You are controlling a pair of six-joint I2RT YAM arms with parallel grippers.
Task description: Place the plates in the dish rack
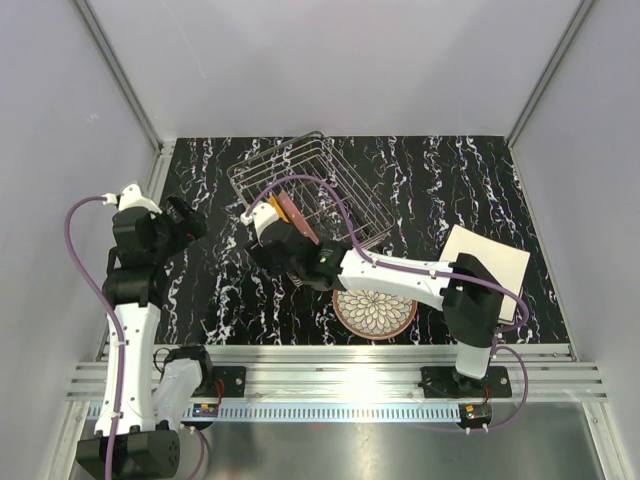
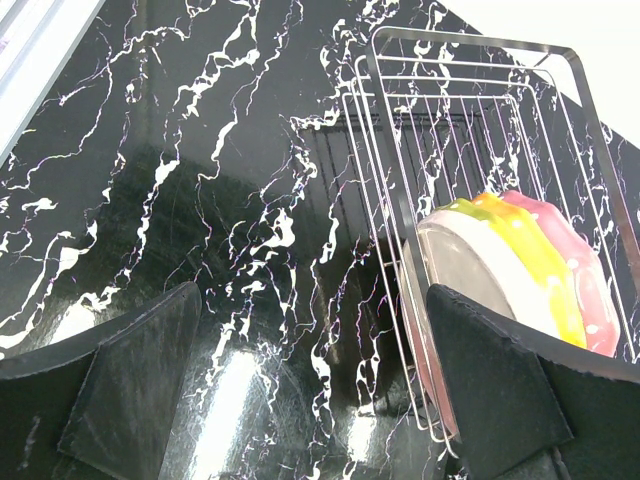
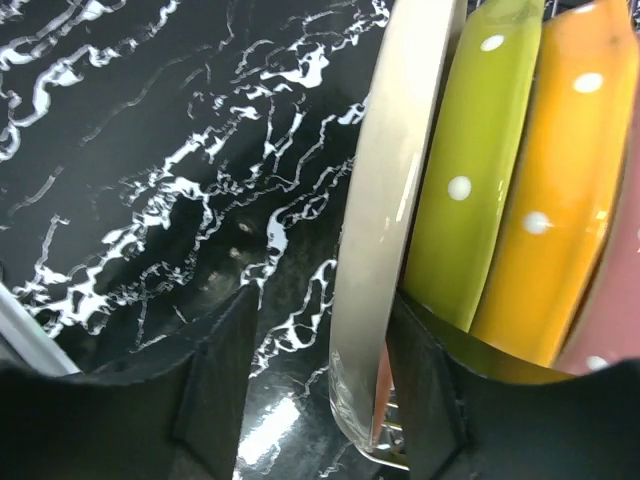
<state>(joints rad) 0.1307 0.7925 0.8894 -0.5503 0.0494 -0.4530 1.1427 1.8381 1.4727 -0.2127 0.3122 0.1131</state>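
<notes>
R gripper [image 3: 325, 305] part open. Rim of cream plate [image 3: 365, 230] sits between its fingers [image 3: 215, 400]; one finger looks to touch the plate's face on the lime side; the other stands clear, w/ marble showing in the gap; so not clamped. L gripper [image 2: 312, 292] wide open, nothing between its fingers; it hangs over the black marble table [image 2: 180, 150], to the left of the dish rack [image 2: 470, 38] and apart from it.

Cream plate, lime plate [image 3: 470, 170], orange plate [image 3: 560, 180] & pink plate [image 3: 610, 310] stand on edge in a row inside the rack, faces close together; cream is at the end of the row.

R wrist cam shows white dots on lime, orange & pink, plus the finger gap. L wrist cam shows the row from the side behind the rack's wire grid. Top cam alone shows the petal-patterned plate [image 1: 378, 316] flat on the table under the R forearm, & the white squarish plate [image 1: 495, 262] flat at far right; both outside the rack. In the top view the R wrist hides most of the row; only orange & pinkish slivers show.
</notes>
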